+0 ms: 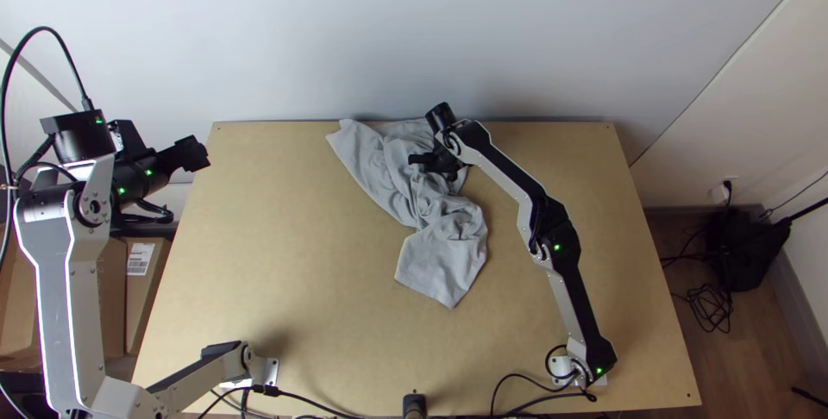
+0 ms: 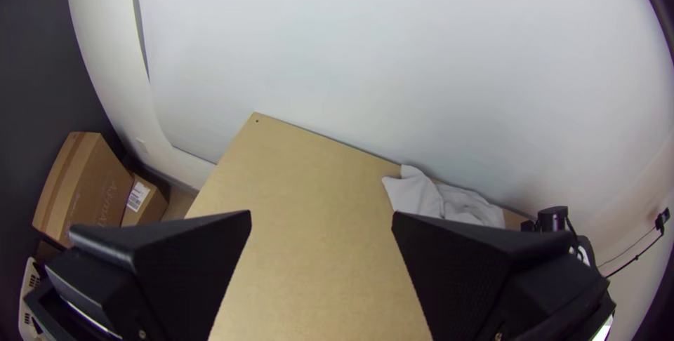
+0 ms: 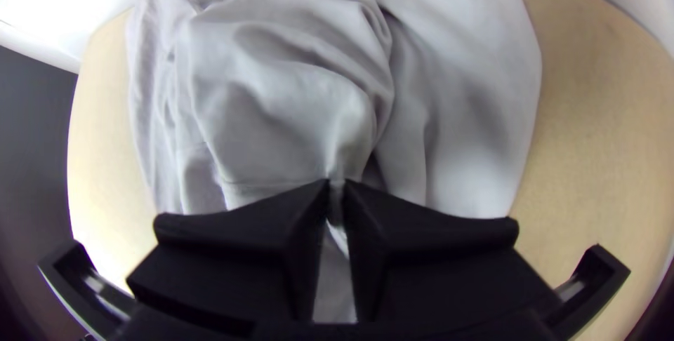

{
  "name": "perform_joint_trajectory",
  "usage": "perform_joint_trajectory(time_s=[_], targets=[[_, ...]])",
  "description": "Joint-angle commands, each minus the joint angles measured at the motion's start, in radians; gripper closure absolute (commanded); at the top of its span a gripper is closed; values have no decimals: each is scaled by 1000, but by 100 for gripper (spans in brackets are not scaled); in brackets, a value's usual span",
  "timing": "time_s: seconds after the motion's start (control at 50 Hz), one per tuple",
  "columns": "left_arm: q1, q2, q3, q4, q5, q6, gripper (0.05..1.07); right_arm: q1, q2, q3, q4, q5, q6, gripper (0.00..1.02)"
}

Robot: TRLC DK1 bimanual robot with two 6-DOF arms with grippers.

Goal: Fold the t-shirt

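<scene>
A grey t-shirt (image 1: 442, 257) lies bunched and wrinkled, stretching from the table's back edge toward its middle. My right gripper (image 1: 435, 163) is over its upper part in the top view. In the right wrist view the right gripper (image 3: 337, 188) is shut on a pinched ridge of the t-shirt (image 3: 281, 123), beside a seam. My left gripper (image 1: 197, 153) is held beyond the table's left edge, away from the cloth. In the left wrist view the left gripper (image 2: 321, 225) stands open, its fingers wide apart, with part of the t-shirt (image 2: 421, 192) farther off.
The wooden table (image 1: 285, 238) has bare surface left of the cloth and in front of it. A white wall (image 1: 345, 40) rises behind its back edge. Cardboard boxes (image 1: 142, 298) stand at the left, and cables (image 1: 526, 391) lie along the near edge.
</scene>
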Motion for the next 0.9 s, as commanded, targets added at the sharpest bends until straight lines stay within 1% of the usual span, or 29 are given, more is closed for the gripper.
perform_joint_trajectory(time_s=[0.0, 0.08, 0.16, 0.24, 0.34, 0.42, 0.5, 0.58, 0.68, 0.88], targets=[[15, 4, -33, -6, 9, -1, 10, 3, 8, 14, -20, 18, -5, 100], [17, 13, -56, -1, 9, 7, 10, -8, -28, 0, -40, 41, -14, 100], [1, 36, -79, -1, 9, 25, 10, -26, -78, -17, -74, 44, -14, 100], [-37, 79, -85, -1, 9, 35, 10, -52, -150, -52, -111, 44, -15, 100], [-103, 142, -76, 8, 9, 41, 10, -84, -259, -138, -120, 44, -15, 100], [-151, 185, -62, 44, 9, 36, 10, -100, -347, -210, -123, 44, -28, 100], [-233, 222, -56, 99, 9, 50, 10, -110, -439, -285, -123, 44, -40, 100], [-289, 274, -30, 126, 9, 51, 10, -115, -523, -359, -123, 44, -58, 100], [-342, 337, -12, 188, 9, 45, 10, -120, -614, -445, -131, 46, -71, 100], [-408, 521, 93, 229, 9, 35, 10, -136, -762, -592, -189, 46, -94, 100]])
